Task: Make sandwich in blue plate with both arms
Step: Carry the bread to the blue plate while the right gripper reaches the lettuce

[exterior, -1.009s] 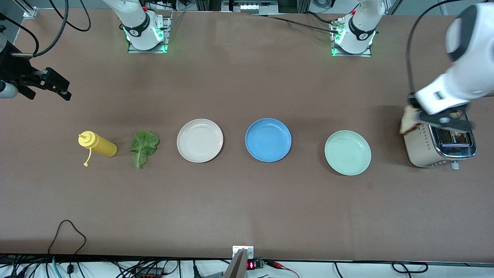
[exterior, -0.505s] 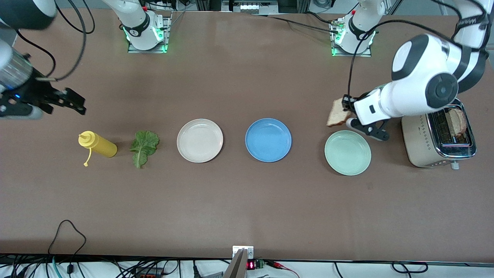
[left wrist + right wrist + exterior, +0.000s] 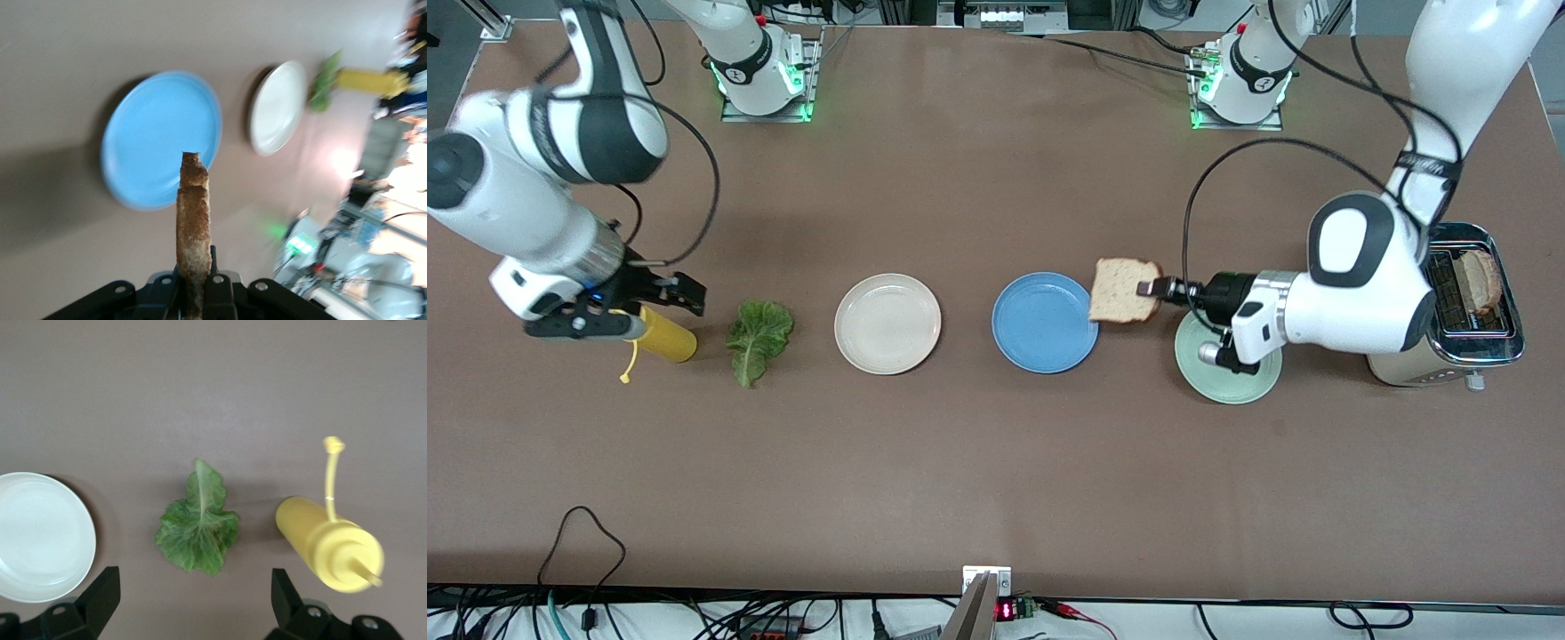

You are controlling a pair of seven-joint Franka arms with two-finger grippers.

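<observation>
Front view shows the biggest change on the left arm. A second ago its pincer was over the toaster [image 3: 1440,351] with a bread slice freshly lifted. Now the left pincer [image 3: 1149,289] is pinching that bread slice [image 3: 1125,291] by one crust, and it hangs over the two o'clock rim of the blue plate [image 3: 1045,322]. It has passed the mint-green plate [image 3: 1232,387] on the way. In the left wrist view the slice stands edge-on between the pressed fingers, with the blue plate beneath it, empty.

The right arm has swung in as well, from the nine o'clock edge of the bench [image 3: 996,462]. Its right pincer [image 3: 193,603] now hovers over the lettuce leaf [image 3: 759,338] and the yellow squeeze bottle [image 3: 667,342]. Its fingers are spread wide and hold nothing. The right wrist view puts the leaf squarely between the two fingers.

A second slice [image 3: 1480,277] sits in the toaster slot, and the cream-white plate [image 3: 887,323] lies bare at the blue plate's nine o'clock.

By my judgement the sandwich is barely begun. The first bread is about to be laid flat on the blue plate, and the lettuce pickup is being lined up to follow it.
</observation>
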